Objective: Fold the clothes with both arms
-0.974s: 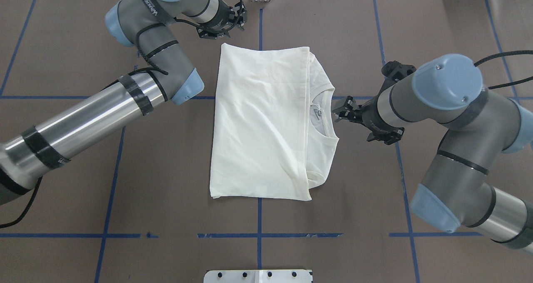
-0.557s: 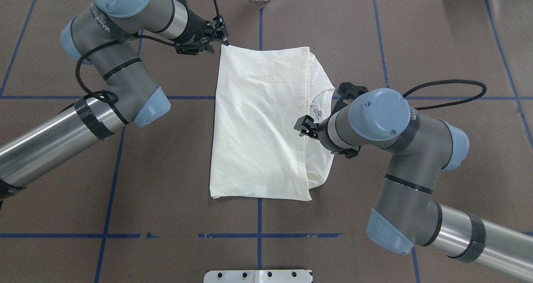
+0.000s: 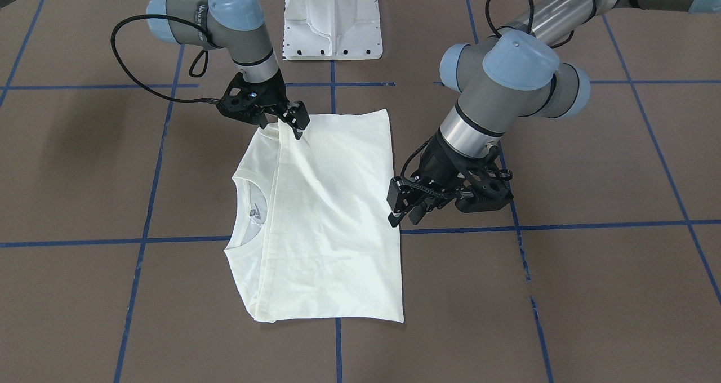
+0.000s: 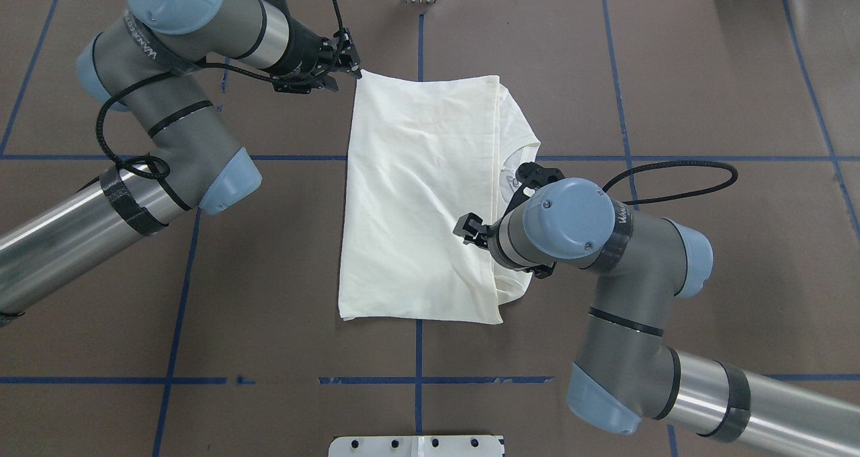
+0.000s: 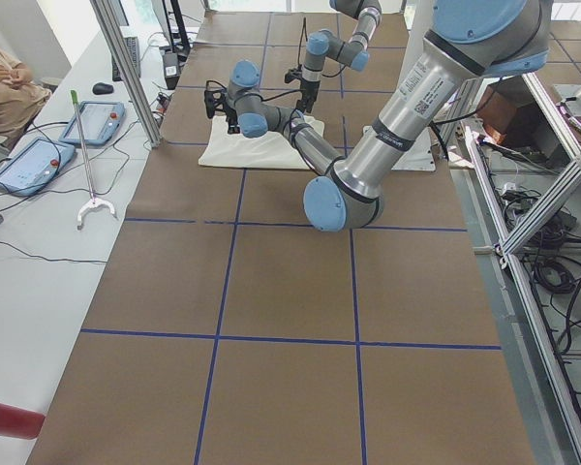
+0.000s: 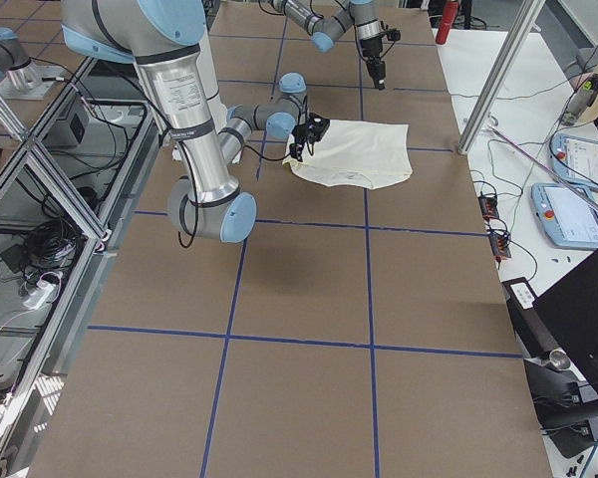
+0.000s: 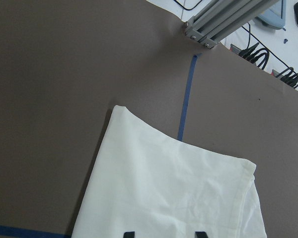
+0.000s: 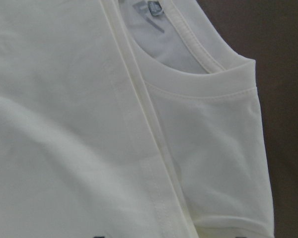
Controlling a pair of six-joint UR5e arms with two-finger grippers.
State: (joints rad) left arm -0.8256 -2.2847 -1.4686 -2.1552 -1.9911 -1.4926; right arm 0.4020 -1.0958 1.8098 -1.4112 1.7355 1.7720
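Overhead, left end effector (image 4: 351, 59) and right end effector (image 4: 465, 230) hover spread apart near the T-shirt (image 4: 416, 195).

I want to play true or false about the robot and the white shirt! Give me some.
1. The shirt lies folded on the table. True.
2. A cat picture shows on top. False: only plain cream fabric shows.
3. The left end effector holds a corner up. False: it is open beside the shirt, gripping nothing, and the shirt lies flat.
4. The right end effector is over the shirt, on the collar side. True.
5. The table has blue lines across it. True.
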